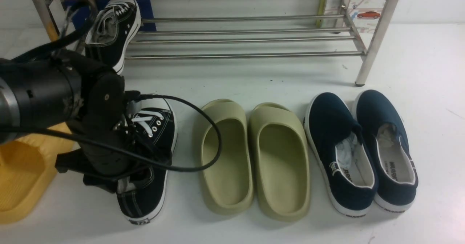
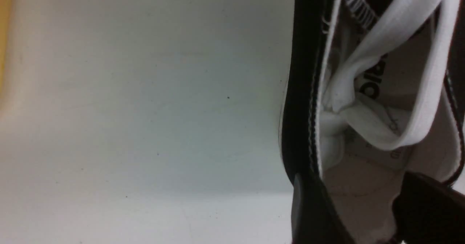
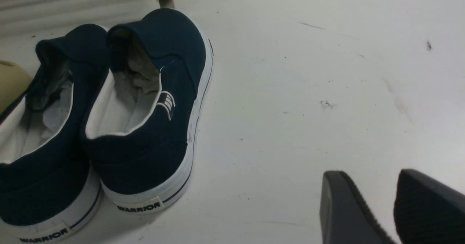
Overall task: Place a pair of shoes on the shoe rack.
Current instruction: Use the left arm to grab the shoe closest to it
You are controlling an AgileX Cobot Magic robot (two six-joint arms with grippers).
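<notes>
One sneaker racked; pickup of the second in hand.
The left hand, jaws closed on the heel collar, grips the black canvas sneaker on the table. Its mate leans on the steel shoe rack, left end. The next move likely calls for opening the jaws, then closing them again.

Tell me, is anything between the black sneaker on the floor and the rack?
Nothing visible. Bare floor separates the sneaker from the rack. The other sneaker fills the rack's left end; the green slides lie aside.
</notes>
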